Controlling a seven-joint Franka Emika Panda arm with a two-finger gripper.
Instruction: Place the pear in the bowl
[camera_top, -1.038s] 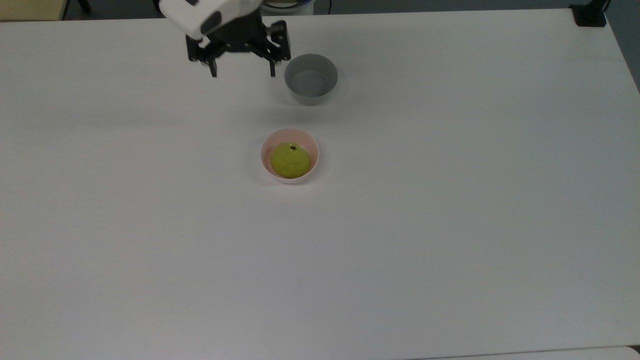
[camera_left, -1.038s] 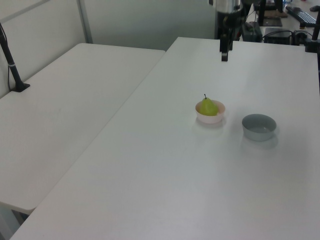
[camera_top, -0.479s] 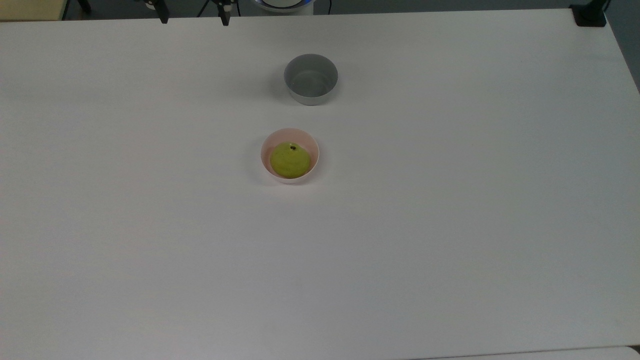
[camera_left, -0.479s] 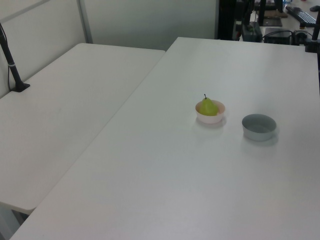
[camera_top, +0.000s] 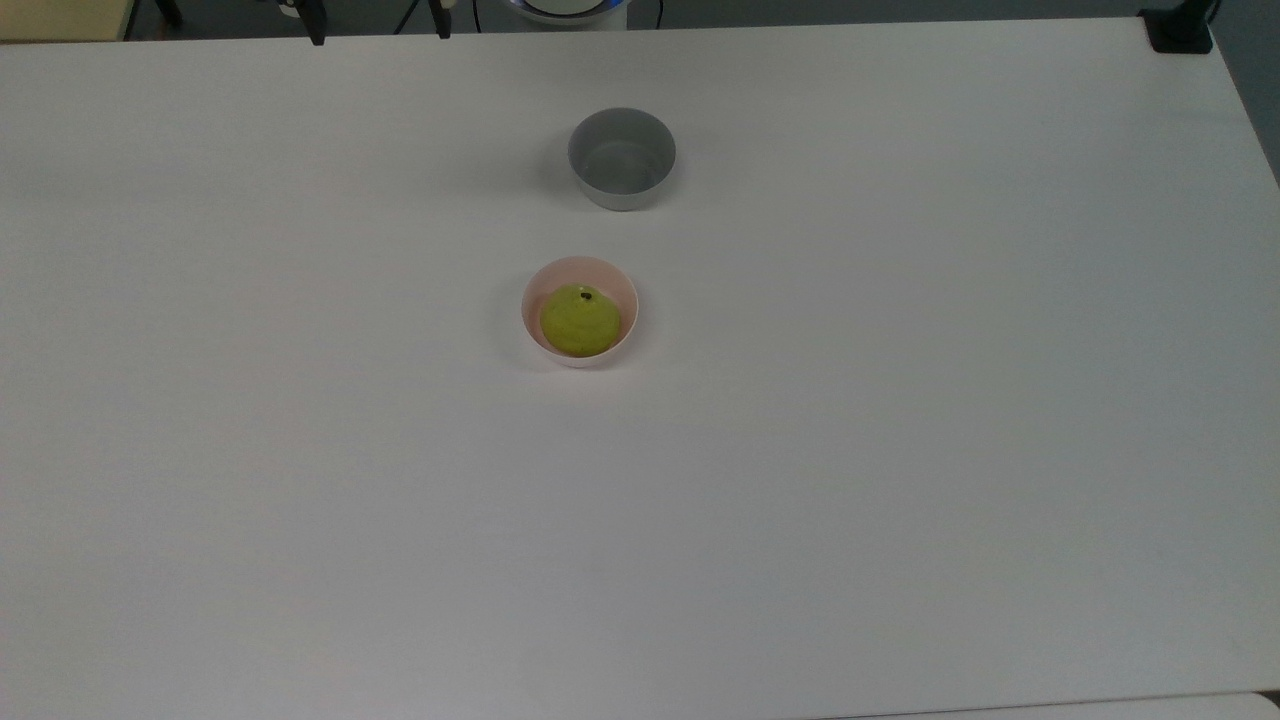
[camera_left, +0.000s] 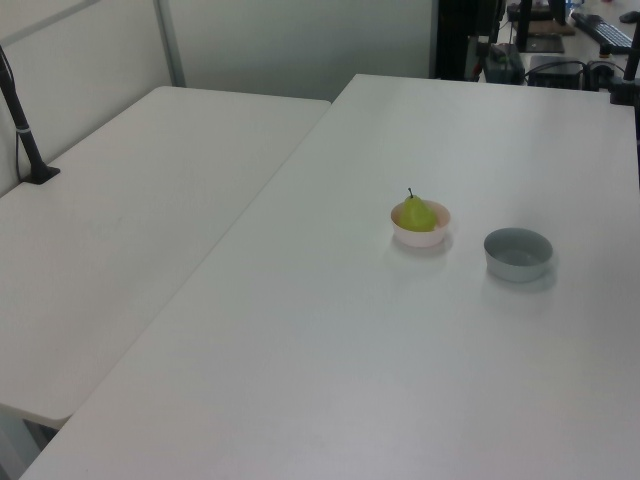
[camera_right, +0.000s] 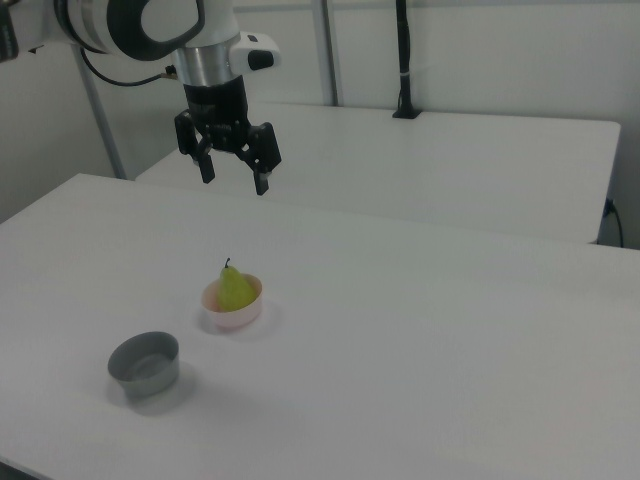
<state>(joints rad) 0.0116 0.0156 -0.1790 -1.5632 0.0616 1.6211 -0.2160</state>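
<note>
The yellow-green pear (camera_top: 579, 320) (camera_left: 417, 213) (camera_right: 235, 288) stands upright, stem up, inside the pale pink bowl (camera_top: 537, 283) (camera_left: 421, 238) (camera_right: 231, 317) near the middle of the white table. My gripper (camera_right: 235, 175) hangs high above the table, well behind and above the bowl in the right view, open and holding nothing. In the top view its two dark fingertips (camera_top: 316, 30) poke in at the upper edge, left of the bowls.
A grey straight-sided bowl (camera_top: 621, 158) (camera_left: 518, 253) (camera_right: 145, 364) stands empty a short way from the pink one. A second white table (camera_left: 120, 220) adjoins this one. A black post (camera_left: 22, 125) is clamped to that table's far edge.
The gripper has risen and pulled back from beside the grey bowl towards the top view's upper edge; in the left view it is still just in the picture, dark against the dark background at the top edge. Pear and bowls have not moved.
</note>
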